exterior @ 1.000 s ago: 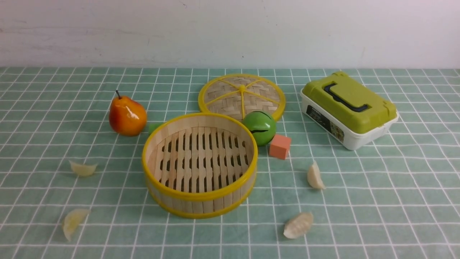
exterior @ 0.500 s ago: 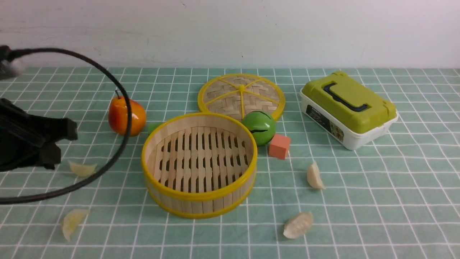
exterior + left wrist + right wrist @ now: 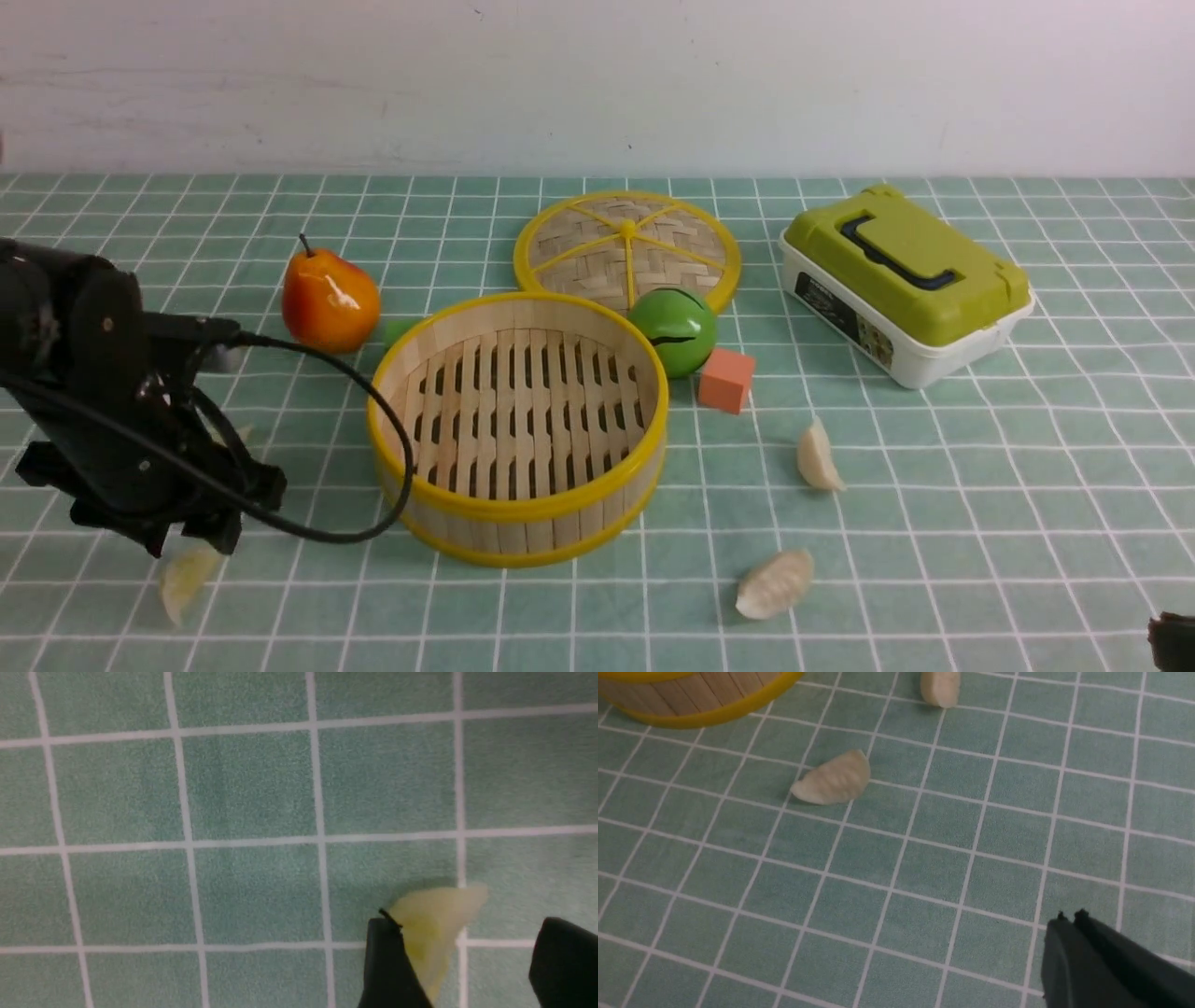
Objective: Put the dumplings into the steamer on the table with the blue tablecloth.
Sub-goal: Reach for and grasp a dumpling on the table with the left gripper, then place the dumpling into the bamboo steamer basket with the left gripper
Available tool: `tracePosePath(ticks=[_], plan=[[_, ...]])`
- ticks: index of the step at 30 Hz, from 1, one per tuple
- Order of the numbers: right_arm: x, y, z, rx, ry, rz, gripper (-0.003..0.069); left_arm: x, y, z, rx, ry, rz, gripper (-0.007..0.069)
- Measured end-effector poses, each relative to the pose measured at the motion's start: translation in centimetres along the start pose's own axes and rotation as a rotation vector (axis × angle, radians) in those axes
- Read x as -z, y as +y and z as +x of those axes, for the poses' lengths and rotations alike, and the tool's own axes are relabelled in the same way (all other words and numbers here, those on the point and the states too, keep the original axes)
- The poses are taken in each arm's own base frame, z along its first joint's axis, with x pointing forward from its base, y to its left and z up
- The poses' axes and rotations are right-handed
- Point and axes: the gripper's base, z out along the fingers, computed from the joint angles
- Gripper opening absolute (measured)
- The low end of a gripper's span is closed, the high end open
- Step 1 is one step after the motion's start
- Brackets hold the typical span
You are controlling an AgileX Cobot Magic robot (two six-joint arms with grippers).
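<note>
Steamer bamboo; tablecloth matt cloth; pear glossy, perhaps plastic.

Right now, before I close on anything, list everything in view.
steamer: one, pale bamboo, yellow rims, centre, empty
lid: one, woven, yellow-rimmed, behind the steamer
white dumplings: two, on cloth right of steamer
yellowish dumplings: two, left, on cloth, rear one mostly hidden by left gripper
pear: one, orange-red, rear left
ball: one, green, beside steamer's rear right
cube: one, salmon, beside the ball
small block: one, green, half hidden behind steamer
box: one, green lid, white base, rear right
tablecloth: one, teal with white grid
left fingers: two, black, apart, either side of the front yellowish dumpling
right fingers: two, black, together, front right corner
</note>
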Motion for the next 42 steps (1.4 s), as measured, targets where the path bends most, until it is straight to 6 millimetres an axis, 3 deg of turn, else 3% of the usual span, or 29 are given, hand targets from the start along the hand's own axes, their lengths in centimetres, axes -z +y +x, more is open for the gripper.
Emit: tracePosePath(ticks=[2,6,10,13,17,19,21,23,26,32,42], plan=[[0.0,0.0,0.0,-0.002,-0.001,-0.001,0.0001,-1.1,0.0,0.1,0.003,0.034,-0.006,0.0363],[0.0,0.0,0.0,-0.002,-0.001,-0.001,0.0003,-2.1,-0.3,0.1,0.035,0.073,0.004,0.0203],[0.0,0.0,0.0,-0.002,0.000,-0.001,0.0006,-1.8,-0.4,0.0,0.082,0.089,0.022,0.0204],[-0.1,0.0,0.2,-0.003,0.005,-0.001,0.0009,-0.3,-0.7,-0.6,0.140,0.083,0.062,0.0204],[-0.2,-0.1,0.2,-0.005,-0.016,0.005,0.0011,5.3,-2.1,-3.3,0.287,-0.051,0.266,0.0204],[-0.3,-0.1,0.1,-0.005,-0.029,0.007,0.0011,7.5,-3.3,-4.5,0.300,-0.122,0.368,0.0204],[-0.2,-0.1,-0.1,-0.007,-0.047,0.009,0.0011,9.8,-5.9,-6.1,0.244,-0.236,0.481,0.0204],[-0.2,-0.1,-0.1,-0.008,-0.051,0.009,0.0011,10.2,-7.7,-7.0,0.186,-0.289,0.504,0.0204],[-0.2,-0.1,-0.1,-0.008,-0.052,0.009,0.0012,8.2,-9.9,-8.2,0.128,-0.296,0.467,0.0204],[-0.2,-0.1,-0.1,-0.008,-0.052,0.009,0.0017,2.7,-11.2,-10.6,0.130,-0.236,0.296,0.0204],[-0.2,-0.1,-0.1,-0.008,-0.050,0.009,0.0024,0.2,-13.3,-11.1,0.089,-0.246,0.246,0.0206]])
